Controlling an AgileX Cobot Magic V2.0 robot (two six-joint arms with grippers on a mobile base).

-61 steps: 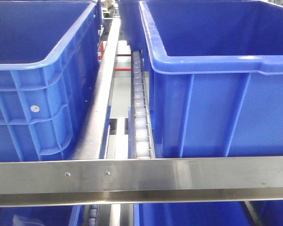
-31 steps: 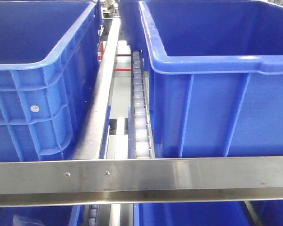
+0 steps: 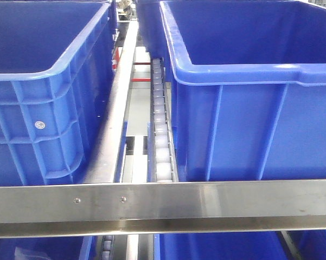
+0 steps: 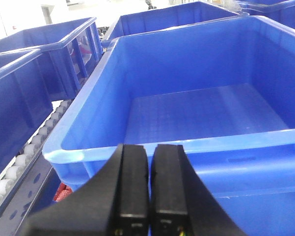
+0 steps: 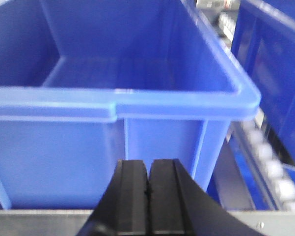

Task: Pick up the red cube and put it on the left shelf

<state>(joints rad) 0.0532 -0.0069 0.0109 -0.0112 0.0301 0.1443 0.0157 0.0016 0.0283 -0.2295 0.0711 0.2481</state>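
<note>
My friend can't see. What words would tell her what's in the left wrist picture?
A big, empty dark-blue crate fills the picture, seen from just above its front rim. The robot's black left hand pokes up from the bottom edge, shut with nothing in it. More blue crates stand to the left and behind, with a track of white rollers running between them.
</note>
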